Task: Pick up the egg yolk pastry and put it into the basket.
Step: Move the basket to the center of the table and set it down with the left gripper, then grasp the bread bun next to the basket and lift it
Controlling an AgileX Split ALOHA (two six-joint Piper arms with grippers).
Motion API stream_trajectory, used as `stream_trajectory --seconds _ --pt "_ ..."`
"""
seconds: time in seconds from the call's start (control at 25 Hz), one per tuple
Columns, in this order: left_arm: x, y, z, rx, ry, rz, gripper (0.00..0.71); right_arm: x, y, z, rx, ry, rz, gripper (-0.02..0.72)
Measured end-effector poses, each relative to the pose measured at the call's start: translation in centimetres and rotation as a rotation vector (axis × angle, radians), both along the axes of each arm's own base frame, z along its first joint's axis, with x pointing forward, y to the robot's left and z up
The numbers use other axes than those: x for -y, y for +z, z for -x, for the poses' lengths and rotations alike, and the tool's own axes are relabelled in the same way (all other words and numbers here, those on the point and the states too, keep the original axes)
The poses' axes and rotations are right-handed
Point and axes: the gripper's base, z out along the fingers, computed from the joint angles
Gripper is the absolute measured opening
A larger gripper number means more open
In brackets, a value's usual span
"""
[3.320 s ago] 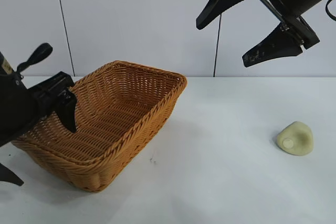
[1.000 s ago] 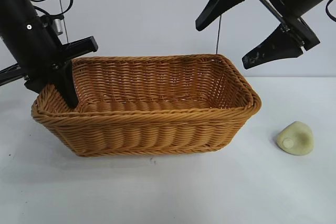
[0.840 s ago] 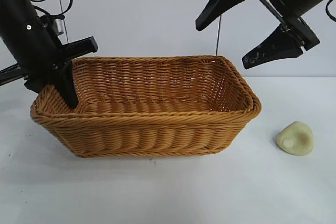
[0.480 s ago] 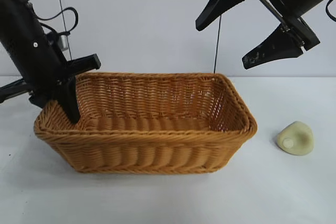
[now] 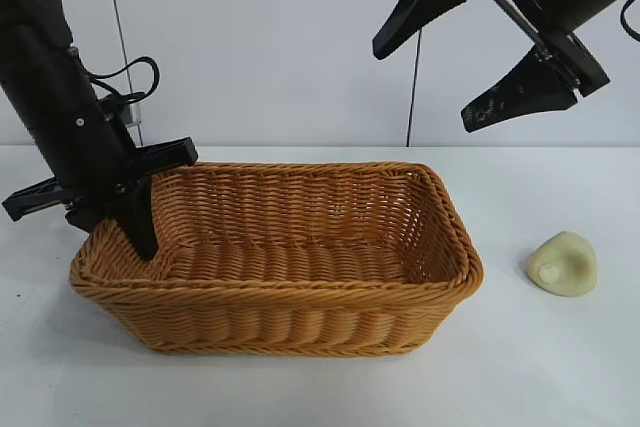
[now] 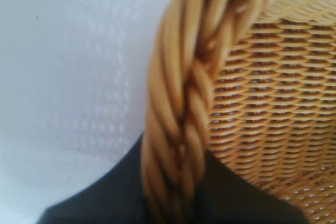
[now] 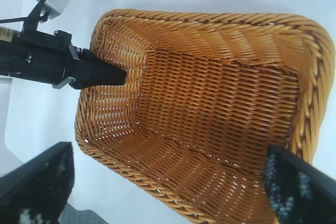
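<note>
Item one, basket (image 5: 290,257): it sits on the table (image 5: 330,387) at the left and middle of the exterior view, long side toward the camera, nothing inside it; the left gripper (image 5: 140,209) pinches its braided rim at the left short end, one finger inside the wall, one outside; the left wrist view shows the braid (image 6: 178,129) running between the dark fingers.

Item two, pastry (image 5: 562,263): it lies on the table to the right of the basket, apart from it, untouched.

Item three, right gripper (image 5: 478,57): it hangs high above the basket's right end and the pastry, fingers spread wide, holding nothing.

Risks, for you to weigh:
- if you let go of the rim abruptly, the basket may hop or skew; if you pull the left arm away while pinched, you will likely drag it sideways or tip it;
- the basket's right end lies near the pastry; a shove that way could bump the lump or crowd the right gripper's descent;
- the pastry looks soft; too hard a squeeze may dent it, too light a one may let it slip;
- a low carry over the rim risks clipping the braid and dropping the pastry outside.
</note>
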Motion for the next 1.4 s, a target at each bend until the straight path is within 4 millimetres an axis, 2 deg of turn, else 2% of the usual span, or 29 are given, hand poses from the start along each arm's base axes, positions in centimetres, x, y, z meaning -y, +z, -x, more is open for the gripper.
stream_trajectory --seconds 0.04,0.08,0.24,0.28,0.36,0.48,0.56,0.84,1.04,1.16,1.4 --pt "0.0 0.0 0.0 -0.004 0.001 0.002 0.132 0.0 0.0 0.0 0.0 0.0 0.0 0.696" --pt "0.0 -0.1 0.1 -0.012 0.007 0.005 0.186 0.0 0.0 0.0 0.0 0.0 0.0 0.696" --pt "0.1 -0.1 0.2 -0.029 0.003 0.01 0.543 0.0 0.0 0.0 0.0 0.0 0.0 0.696" --pt "0.1 0.0 0.3 -0.034 0.001 0.01 0.601 0.0 0.0 0.0 0.0 0.0 0.0 0.696" --pt "0.1 0.0 0.4 -0.047 -0.004 0.011 0.656 0.0 0.0 0.0 0.0 0.0 0.0 0.696" --pt "0.1 0.4 0.6 -0.061 -0.014 0.016 0.685 0.0 0.0 0.0 0.0 0.0 0.0 0.696" --pt "0.2 1.4 0.4 -0.041 -0.019 0.023 0.69 0.0 0.0 0.0 0.0 0.0 0.0 0.696" --pt "0.4 7.7 -0.8 0.042 -0.091 0.025 0.692 0.0 0.0 0.0 0.0 0.0 0.0 0.696" --pt "-0.6 11.8 -2.2 0.15 -0.126 -0.106 0.692 0.0 0.0 0.0 0.0 0.0 0.0 0.696" --pt "-1.3 13.1 -2.9 0.215 -0.136 -0.199 0.692 0.0 0.0 0.0 0.0 0.0 0.0 0.696" --pt "-2.4 13.2 -3.2 0.229 -0.136 -0.267 0.692 0.0 0.0 0.0 0.0 0.0 0.0 0.696"
